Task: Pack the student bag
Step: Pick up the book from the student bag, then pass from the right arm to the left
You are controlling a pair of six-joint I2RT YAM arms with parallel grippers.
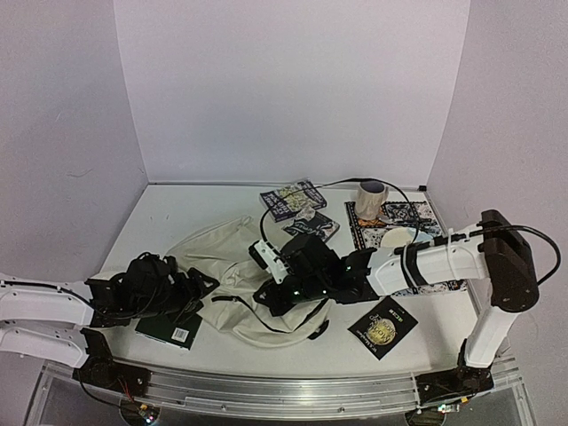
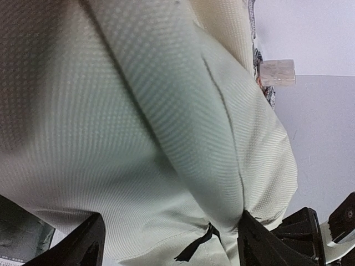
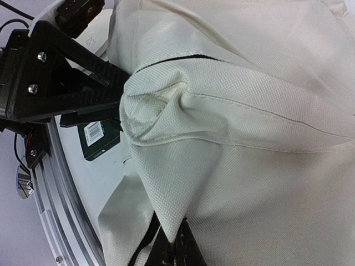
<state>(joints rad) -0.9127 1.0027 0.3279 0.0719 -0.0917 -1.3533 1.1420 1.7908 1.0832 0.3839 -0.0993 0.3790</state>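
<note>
The student bag (image 1: 232, 266), cream fabric with black zipper lines and strap ends, lies crumpled at the table's middle. My right gripper (image 3: 186, 246) is shut on a pinched fold of its fabric, pulling it up into a peak; from above it sits at the bag's right side (image 1: 269, 293). My left gripper (image 2: 172, 246) is open at the bag's left edge (image 1: 200, 288). Its fingers (image 2: 89, 246) stand wide apart, and the bag (image 2: 166, 138) bulges between them and touches the right finger. A black strap end (image 2: 194, 249) hangs there.
A dark green book (image 1: 173, 330) lies under the left gripper, its barcode showing (image 3: 95, 136). A black book with a gold emblem (image 1: 382, 324) lies front right. Two more books (image 1: 293, 200) sit at the back. A mug (image 1: 371, 197) and a white plate (image 1: 399, 238) stand on a patterned mat (image 1: 417, 216).
</note>
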